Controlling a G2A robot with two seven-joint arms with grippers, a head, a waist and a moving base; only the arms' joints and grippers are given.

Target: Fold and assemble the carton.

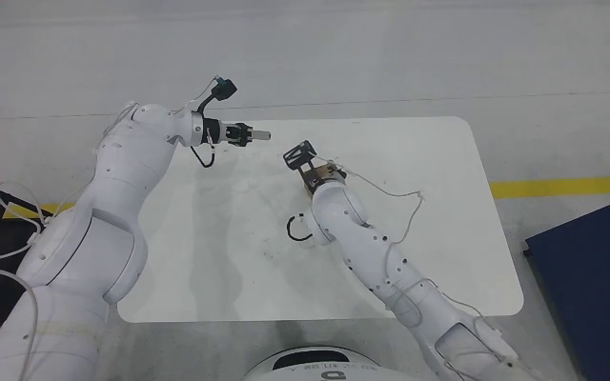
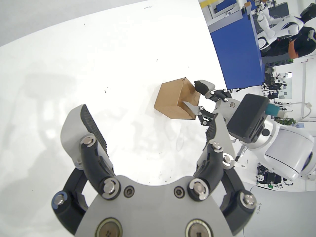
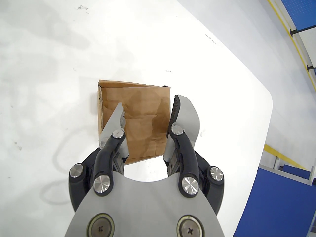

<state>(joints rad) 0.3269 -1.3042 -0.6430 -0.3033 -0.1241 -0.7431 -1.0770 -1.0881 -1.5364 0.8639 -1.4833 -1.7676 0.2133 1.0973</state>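
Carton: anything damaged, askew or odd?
Minor wear only. The carton has a creased face with a darker blotch near the middle, and one side edge looks ragged. It sits on the table with the open right tool over it. Nothing is spilled.

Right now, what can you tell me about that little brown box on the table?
The small brown cardboard carton is folded up into a roughly cubic box, and the faces in view are closed. Its surface is creased and one edge looks slightly frayed. It sits flat on the white round-cornered table, in the half away from the robot. The right gripper is at it with jaws apart, one finger lying across a face and the other beside an edge. Nothing else touches it.
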